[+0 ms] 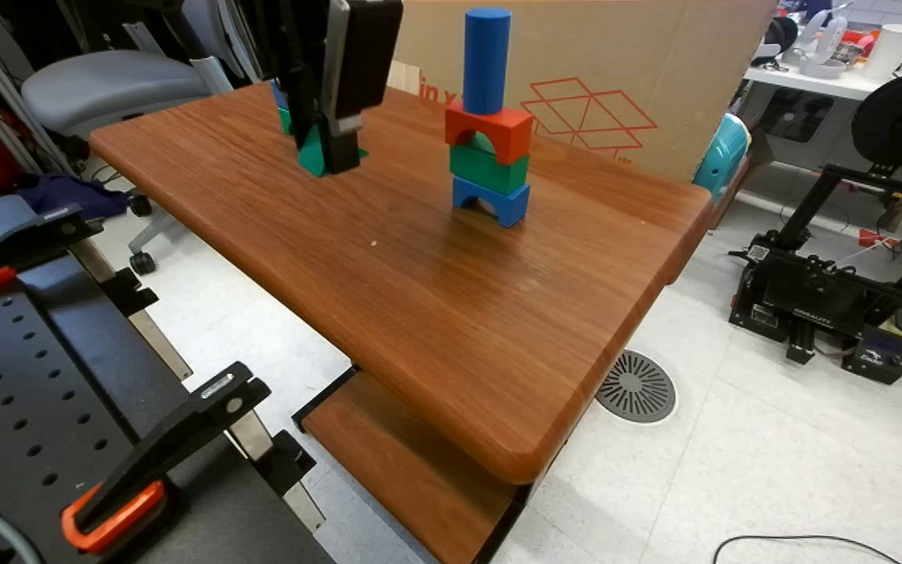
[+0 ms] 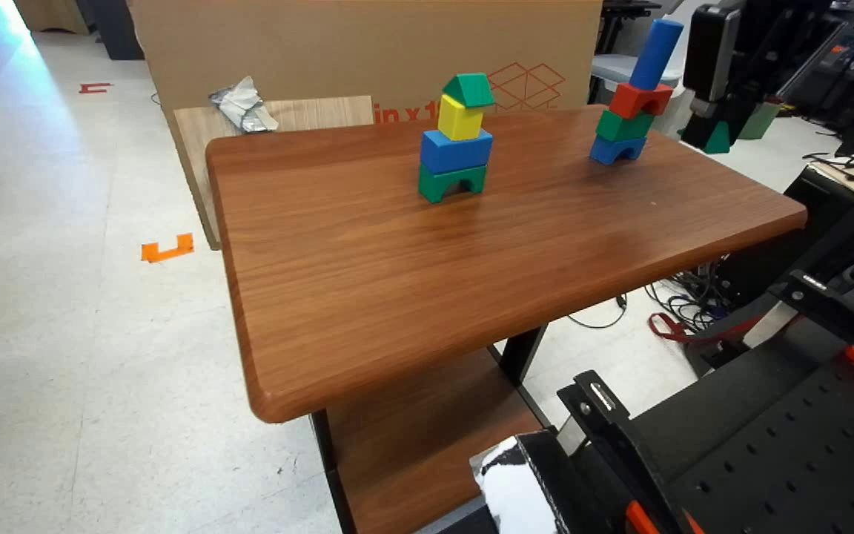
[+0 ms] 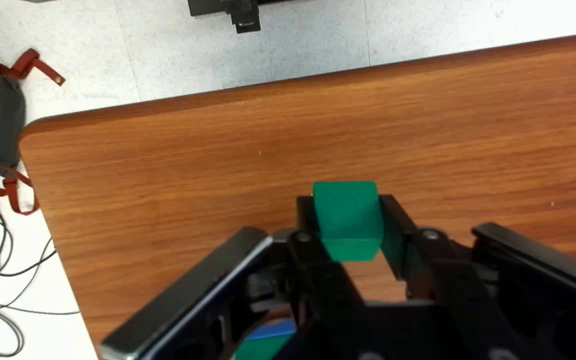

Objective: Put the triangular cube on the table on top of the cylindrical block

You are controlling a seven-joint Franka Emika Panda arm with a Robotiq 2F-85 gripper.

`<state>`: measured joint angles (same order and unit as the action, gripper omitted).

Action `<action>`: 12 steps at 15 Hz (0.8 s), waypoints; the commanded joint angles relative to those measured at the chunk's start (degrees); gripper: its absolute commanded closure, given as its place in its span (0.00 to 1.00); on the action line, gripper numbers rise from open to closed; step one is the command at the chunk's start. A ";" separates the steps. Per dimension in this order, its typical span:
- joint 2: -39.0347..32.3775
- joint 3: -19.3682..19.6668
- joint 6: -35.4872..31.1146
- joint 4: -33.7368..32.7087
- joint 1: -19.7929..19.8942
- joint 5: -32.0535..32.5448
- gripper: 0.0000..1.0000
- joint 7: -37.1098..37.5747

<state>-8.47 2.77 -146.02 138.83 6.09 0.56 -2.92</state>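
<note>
A green triangular block [image 3: 348, 215] is between the two fingers of my gripper [image 3: 350, 222] in the wrist view, with a finger against each side. It also shows in both exterior views, partly behind a finger [image 1: 312, 154] [image 2: 718, 139]. The gripper [image 1: 339, 159] appears to hold it above the table. The blue cylindrical block [image 1: 487, 61] stands on top of a red arch [image 1: 490, 129], over a green block [image 1: 490, 167] and a blue arch [image 1: 492, 200]. The cylinder [image 2: 655, 55] is apart from the gripper.
Another tower stands on the table [image 2: 338, 282]: a green triangular block [image 2: 469, 90], a yellow block [image 2: 460, 119], a blue block [image 2: 457, 151] and a green arch [image 2: 452, 182]. In an exterior view the gripper mostly hides it. A large cardboard box [image 1: 615, 47] stands behind the table.
</note>
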 commanded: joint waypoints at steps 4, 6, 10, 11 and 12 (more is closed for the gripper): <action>6.88 0.90 3.99 -0.01 -0.09 -3.99 0.92 0.11; 7.01 1.12 5.47 -1.60 -0.09 -5.38 0.92 0.11; 7.03 1.43 8.23 -4.70 -0.13 -6.63 0.92 0.43; 7.04 1.52 8.63 -5.45 -0.12 -6.65 0.92 0.76; 6.87 1.59 9.27 -6.43 -0.12 -6.78 0.92 0.83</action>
<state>-2.29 3.85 -140.01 134.87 6.09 -4.59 -2.31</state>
